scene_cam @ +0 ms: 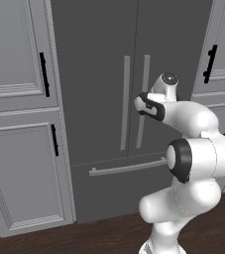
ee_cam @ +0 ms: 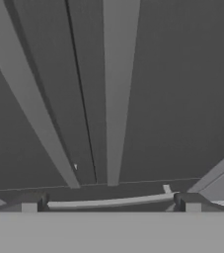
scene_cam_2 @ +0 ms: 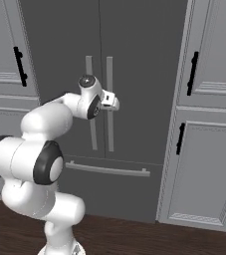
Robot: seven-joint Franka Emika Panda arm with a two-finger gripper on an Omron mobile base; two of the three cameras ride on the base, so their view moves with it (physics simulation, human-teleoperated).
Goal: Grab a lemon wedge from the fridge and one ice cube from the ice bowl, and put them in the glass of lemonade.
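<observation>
My gripper (ee_cam: pixel 111 202) stood wide open, nothing btwn the fingertips (ee_cam: pixel 30 203), one low on each side in the hand view. The fridge (scene_cam: pixel 99 74) was right ahead of them, both doors shut. Its two long bar handles (ee_cam: pixel 117 89) ran up and away from the fingers, w/ the door seam between the bars (right bar roughly centred over my gap). The drawer handle (ee_cam: pixel 108 201) lay crosswise well below the tips. From the base views my hand (scene_cam_2: pixel 107 101) hung in front of the handles, near them; contact I couldn't tell.
</observation>
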